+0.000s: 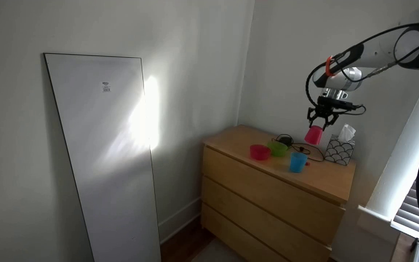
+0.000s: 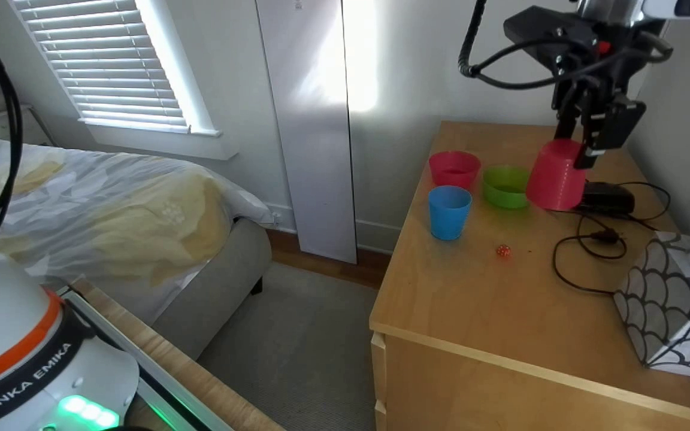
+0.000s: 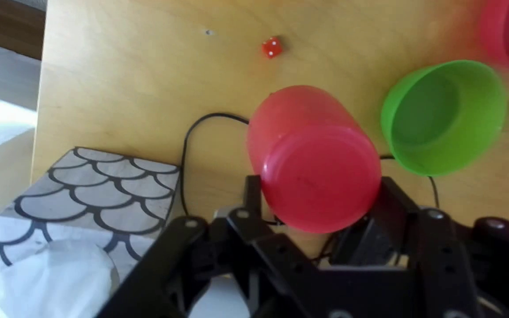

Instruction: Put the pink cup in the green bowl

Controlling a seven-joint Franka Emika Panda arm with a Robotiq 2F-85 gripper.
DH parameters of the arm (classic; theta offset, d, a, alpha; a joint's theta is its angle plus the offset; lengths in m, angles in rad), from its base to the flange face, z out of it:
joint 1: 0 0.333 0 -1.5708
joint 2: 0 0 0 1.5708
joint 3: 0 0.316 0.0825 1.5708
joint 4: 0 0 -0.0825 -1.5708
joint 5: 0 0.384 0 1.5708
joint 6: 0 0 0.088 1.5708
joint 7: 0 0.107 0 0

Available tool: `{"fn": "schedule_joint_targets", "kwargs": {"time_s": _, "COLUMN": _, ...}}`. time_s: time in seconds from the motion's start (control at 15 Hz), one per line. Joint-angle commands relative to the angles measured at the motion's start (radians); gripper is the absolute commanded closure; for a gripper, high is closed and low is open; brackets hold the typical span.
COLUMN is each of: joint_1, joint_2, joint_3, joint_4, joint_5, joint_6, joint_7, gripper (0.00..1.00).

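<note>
The pink cup is upside down and tilted, held in the air above the dresser top; it also shows in the other views. My gripper is shut on it, with a finger on each side near its base, as the wrist view and an exterior view show. The green bowl stands upright and empty on the dresser top, in both exterior views. In the wrist view the green bowl is right of the cup, apart from it. The cup's opening faces down and is hidden.
A red-pink bowl stands close beside the green bowl. A blue cup stands near the dresser's front edge. A red die, a black adapter with cord and a patterned tissue box are on the top. A wall is behind.
</note>
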Motion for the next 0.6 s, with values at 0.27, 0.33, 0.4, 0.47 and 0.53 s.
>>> {"fn": "schedule_joint_targets", "kwargs": {"time_s": 0.27, "joint_1": 0.061, "joint_2": -0.025, "joint_3": 0.052, "joint_4": 0.120, "joint_5": -0.023, "joint_6": -0.048, "joint_7": -0.011, "gripper": 0.61}}
{"fn": "schedule_joint_targets", "kwargs": {"time_s": 0.33, "joint_1": 0.068, "joint_2": -0.016, "joint_3": 0.058, "joint_4": 0.138, "joint_5": -0.023, "joint_6": -0.057, "joint_7": -0.009, "gripper": 0.61}}
{"fn": "schedule_joint_targets", "kwargs": {"time_s": 0.4, "joint_1": 0.075, "joint_2": -0.001, "joint_3": 0.067, "joint_4": 0.162, "joint_5": -0.021, "joint_6": -0.069, "joint_7": -0.004, "gripper": 0.61}}
{"fn": "schedule_joint_targets", "kwargs": {"time_s": 0.47, "joint_1": 0.083, "joint_2": 0.014, "joint_3": 0.071, "joint_4": 0.182, "joint_5": -0.026, "joint_6": -0.079, "joint_7": 0.001, "gripper": 0.61}}
{"fn": "schedule_joint_targets", "kwargs": {"time_s": 0.53, "joint_1": 0.091, "joint_2": 0.031, "joint_3": 0.076, "joint_4": 0.203, "joint_5": -0.030, "joint_6": -0.092, "joint_7": 0.007, "gripper": 0.61}}
